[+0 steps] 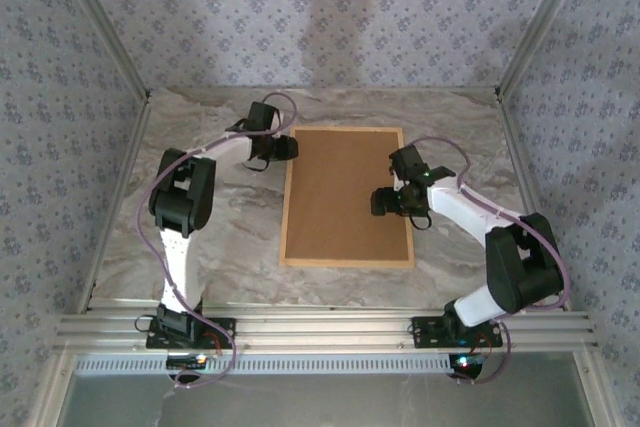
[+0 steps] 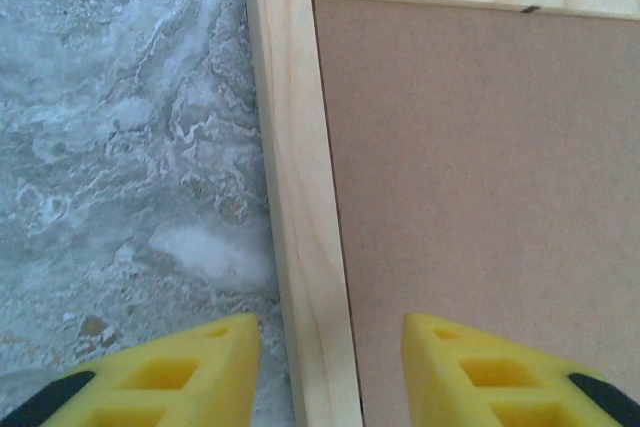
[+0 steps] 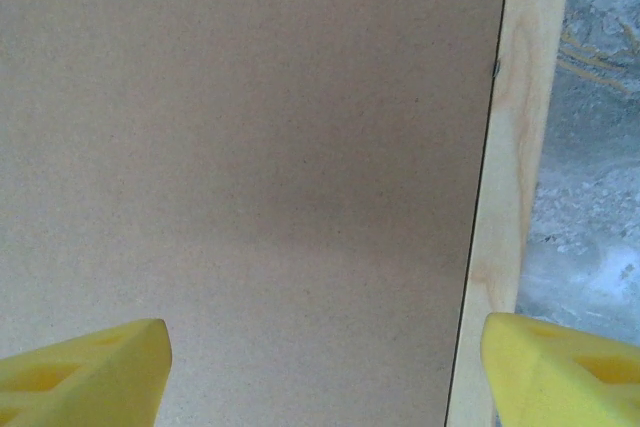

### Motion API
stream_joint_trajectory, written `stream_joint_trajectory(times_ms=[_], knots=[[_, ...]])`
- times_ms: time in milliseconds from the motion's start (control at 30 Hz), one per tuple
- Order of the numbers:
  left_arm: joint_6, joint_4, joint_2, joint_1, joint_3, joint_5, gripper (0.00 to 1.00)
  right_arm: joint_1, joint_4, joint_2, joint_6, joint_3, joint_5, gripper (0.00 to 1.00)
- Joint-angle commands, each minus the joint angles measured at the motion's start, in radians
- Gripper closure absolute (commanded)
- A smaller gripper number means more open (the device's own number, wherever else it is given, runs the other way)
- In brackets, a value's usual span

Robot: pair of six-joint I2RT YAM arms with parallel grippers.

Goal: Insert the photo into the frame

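Note:
The light wood frame [image 1: 345, 262] lies flat in the middle of the table, filled by the plain brown backing board [image 1: 345, 192]. The photo is hidden. My left gripper [image 1: 283, 150] is at the frame's far left edge. In the left wrist view it [image 2: 330, 332] stands open, straddling the left rail [image 2: 300, 197], one yellow finger over the table and the other over the board [image 2: 480, 177]. My right gripper [image 1: 385, 200] hovers over the frame's right side. In its wrist view it [image 3: 325, 337] is open wide above the board [image 3: 250, 147], one finger over the right rail [image 3: 515, 147].
The grey marble-patterned table [image 1: 220, 237] is enclosed by patterned walls with aluminium posts [image 1: 100, 27] at the back corners. An aluminium rail [image 1: 320, 327] runs along the near edge, where both arm bases are bolted.

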Motion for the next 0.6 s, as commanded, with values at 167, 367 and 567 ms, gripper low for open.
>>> stream_joint_trajectory(times_ms=[167,367,567], knots=[[0.006,-0.056,0.069,0.015,0.091,0.036,0.66,0.010,-0.036,0.004,-0.019,-0.005,0.023,0.17],[-0.002,-0.061,0.081,0.021,0.104,0.048,0.71,0.011,-0.039,0.015,-0.020,0.001,0.018,0.17],[-0.004,-0.085,0.098,0.023,0.125,0.058,0.73,0.026,-0.069,0.012,-0.036,0.011,0.018,0.17]])
